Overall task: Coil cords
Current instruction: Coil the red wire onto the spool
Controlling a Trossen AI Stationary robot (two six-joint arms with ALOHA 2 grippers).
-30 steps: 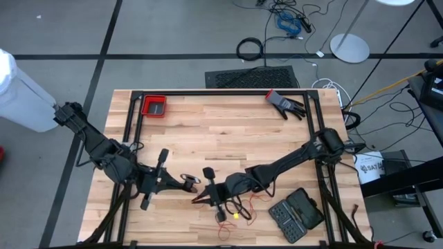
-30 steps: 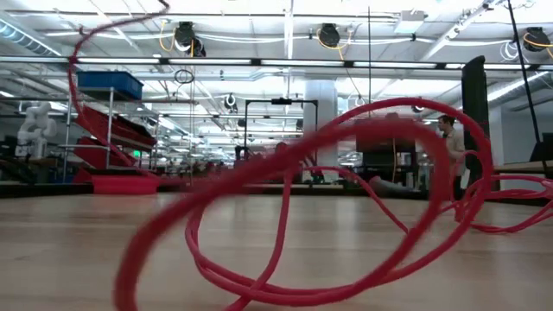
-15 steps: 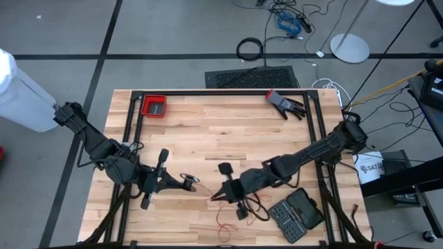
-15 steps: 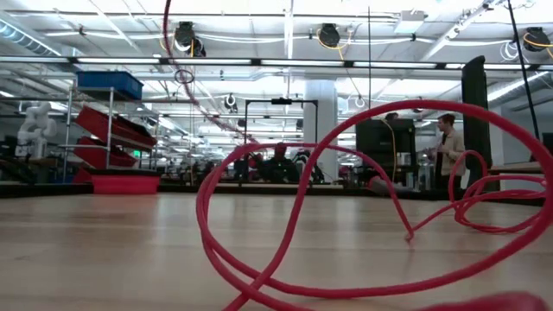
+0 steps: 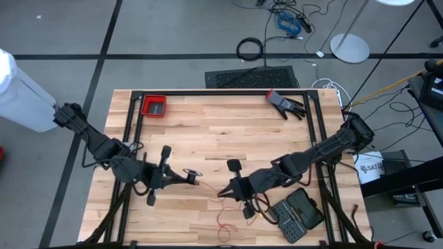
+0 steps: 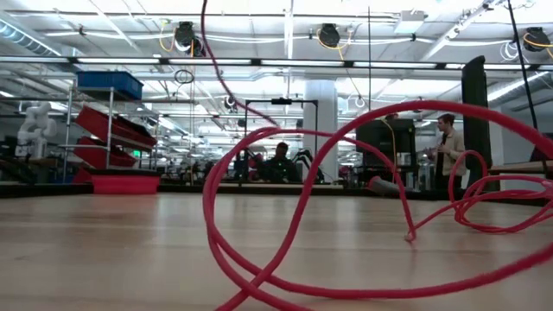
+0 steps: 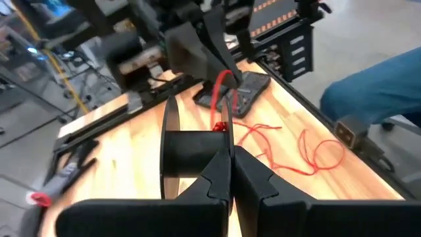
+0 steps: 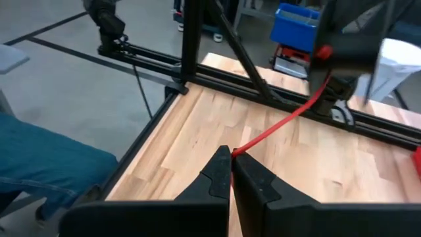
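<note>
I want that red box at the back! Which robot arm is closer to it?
Left. The left gripper is in front of the red box, slightly right; the right gripper sits farther right and nearer the front edge.

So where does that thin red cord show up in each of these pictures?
High view: red cord lies loose near the table's front edge, by the right hand.
Low view: big loops fill the foreground.
Left wrist view: on the spool.
Right wrist view: pinched at the fingertips.
Shared landmark: wooden table.
</note>
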